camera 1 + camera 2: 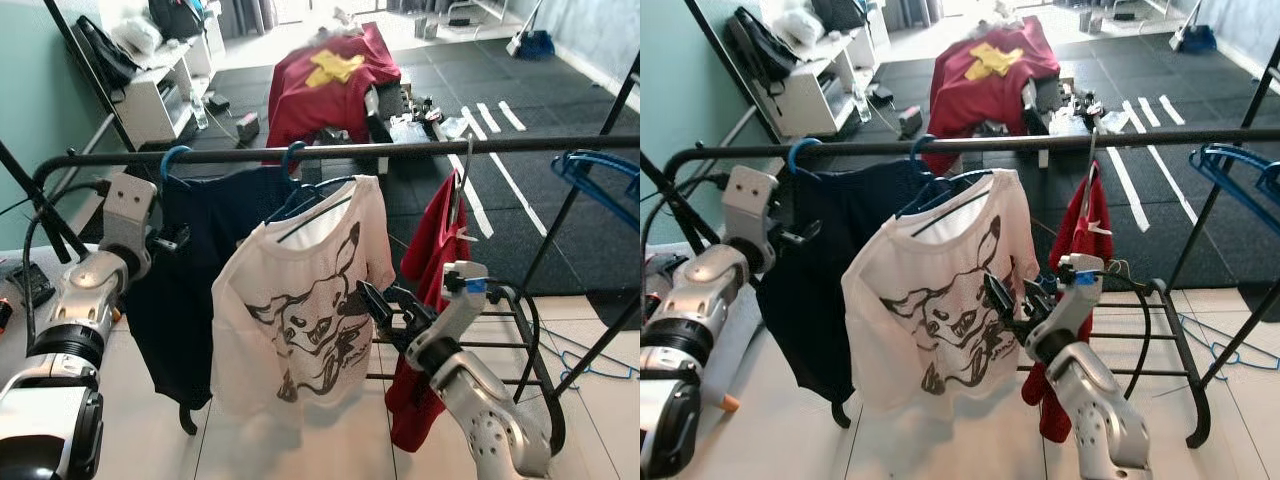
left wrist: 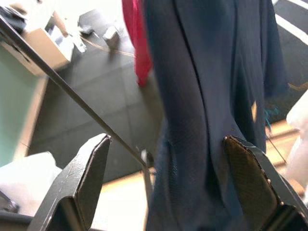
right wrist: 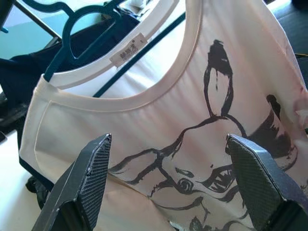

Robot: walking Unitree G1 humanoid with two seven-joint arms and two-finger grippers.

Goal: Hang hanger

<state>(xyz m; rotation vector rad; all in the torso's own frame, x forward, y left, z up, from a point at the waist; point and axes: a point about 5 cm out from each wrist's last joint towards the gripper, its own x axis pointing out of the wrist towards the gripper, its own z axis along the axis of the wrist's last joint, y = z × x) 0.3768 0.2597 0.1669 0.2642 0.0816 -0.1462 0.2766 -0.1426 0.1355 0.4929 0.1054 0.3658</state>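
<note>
A black clothes rail (image 1: pixel 420 148) runs across in front of me. On it hangs a blue hanger (image 1: pixel 294 168) carrying a white T-shirt (image 1: pixel 300 310) with a dark cartoon print; the hanger (image 3: pixel 79 26) shows above the shirt's collar in the right wrist view. My right gripper (image 1: pixel 383 303) stands open just to the right of that shirt, with its fingers (image 3: pixel 86 183) apart and nothing between them. A navy shirt (image 1: pixel 190 290) hangs to the left on another blue hanger (image 1: pixel 176 160). My left gripper (image 1: pixel 176 238) is open beside the navy shirt (image 2: pixel 207 120).
A red shirt (image 1: pixel 436 250) hangs right of the white one. Spare blue hangers (image 1: pixel 600 180) sit at the rail's right end. The rack's lower frame (image 1: pixel 525 330) is behind my right arm. Beyond are a red-covered bed (image 1: pixel 330 85), a white shelf (image 1: pixel 160 95) and black floor mats.
</note>
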